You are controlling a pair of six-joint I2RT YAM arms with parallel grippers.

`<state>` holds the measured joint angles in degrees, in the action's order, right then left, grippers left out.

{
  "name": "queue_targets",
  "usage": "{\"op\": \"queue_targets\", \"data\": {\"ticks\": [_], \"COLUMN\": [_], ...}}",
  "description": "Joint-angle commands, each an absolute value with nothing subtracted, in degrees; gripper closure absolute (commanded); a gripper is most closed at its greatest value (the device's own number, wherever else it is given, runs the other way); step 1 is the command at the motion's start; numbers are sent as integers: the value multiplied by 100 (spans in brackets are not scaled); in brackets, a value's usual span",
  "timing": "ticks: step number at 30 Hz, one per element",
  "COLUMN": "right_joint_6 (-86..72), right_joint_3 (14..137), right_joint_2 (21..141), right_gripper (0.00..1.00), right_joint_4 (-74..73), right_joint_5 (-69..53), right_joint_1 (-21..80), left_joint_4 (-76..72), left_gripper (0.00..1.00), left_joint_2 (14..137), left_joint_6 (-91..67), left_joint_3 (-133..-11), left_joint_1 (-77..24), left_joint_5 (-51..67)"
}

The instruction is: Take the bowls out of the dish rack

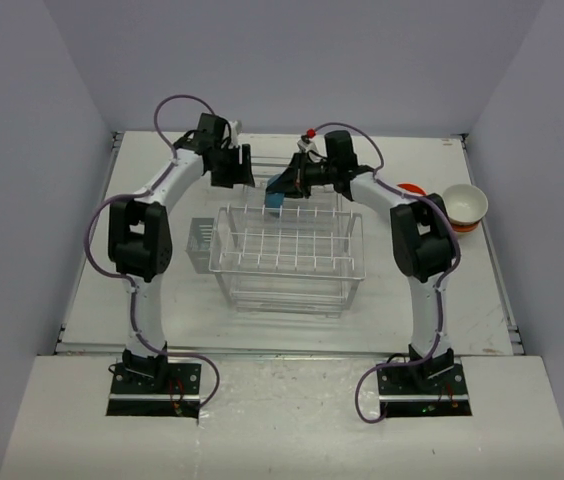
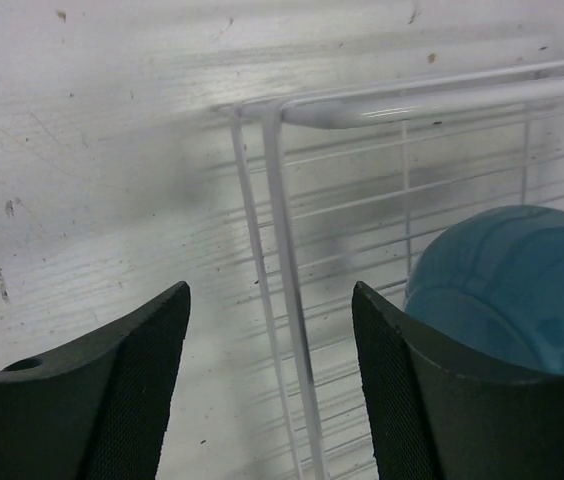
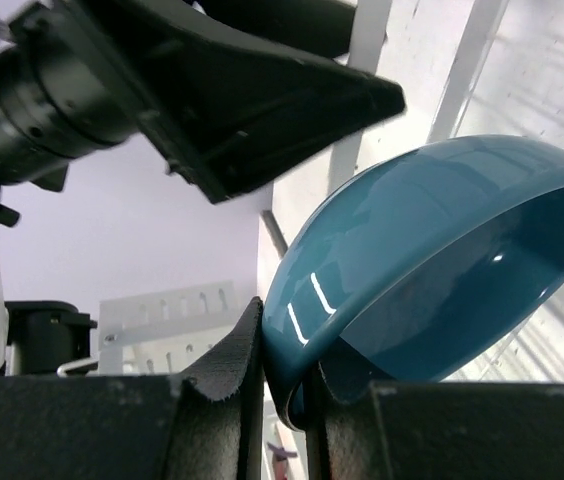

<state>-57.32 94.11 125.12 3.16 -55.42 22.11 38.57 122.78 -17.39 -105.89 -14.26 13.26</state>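
Observation:
The white wire dish rack [image 1: 287,250] stands mid-table; its far corner post shows in the left wrist view [image 2: 287,290]. My right gripper [image 1: 284,188] is shut on the rim of a blue bowl [image 1: 276,190] and holds it tilted above the rack's far edge. In the right wrist view the bowl [image 3: 432,260] is pinched at its rim between my fingers [image 3: 232,370]. The bowl also shows in the left wrist view [image 2: 512,280]. My left gripper [image 1: 234,172] is open and empty, astride the rack's far left corner. A cream bowl [image 1: 465,203] sits on an orange bowl [image 1: 411,188] at far right.
A small cutlery cup [image 1: 200,238] hangs on the rack's left side. The two arms' wrists are close together over the rack's far edge. The table's back edge and enclosure walls lie just behind them.

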Motion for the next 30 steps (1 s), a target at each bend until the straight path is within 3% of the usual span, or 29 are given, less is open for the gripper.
{"op": "queue_targets", "data": {"ticks": [1,9,11,12,15,17,21,30], "right_joint_6": [-5405,-5028,-4564,-3805,-3025,-3006,-2577,-2197], "right_joint_3": [9562,10414,11278,11816,14417,15098,13248,12507], "right_joint_2": [11874,11611,11627,11715,12391,12498,11552,11619], "right_gripper": [100,100,100,100,100,100,100,100], "right_joint_4": [-210,-1255,-2271,-3808,-6221,-6800,-6426,-6513], "right_joint_5": [-5958,-6047,-5802,-5453,-3485,-2345,-794,764], "right_joint_1": [2180,1837,1627,1582,1337,995,721,624], "left_joint_4": [3323,3059,3189,3260,3533,3656,3788,3858], "left_gripper": [32,30,30,30,30,30,34,44], "left_joint_2": [11567,11171,11075,11057,11074,11109,11136,11083], "left_joint_6": [-1731,-1828,-1828,-1819,-1732,-1705,-1784,-1969], "left_joint_3": [-10643,-10819,-11003,-11091,-11434,-11531,-11479,-11180], "left_joint_1": [-1389,-1362,-1327,-1318,-1301,-1283,-1257,-1257], "left_joint_5": [1582,1478,1074,863,-23,-324,-711,-1028]}}
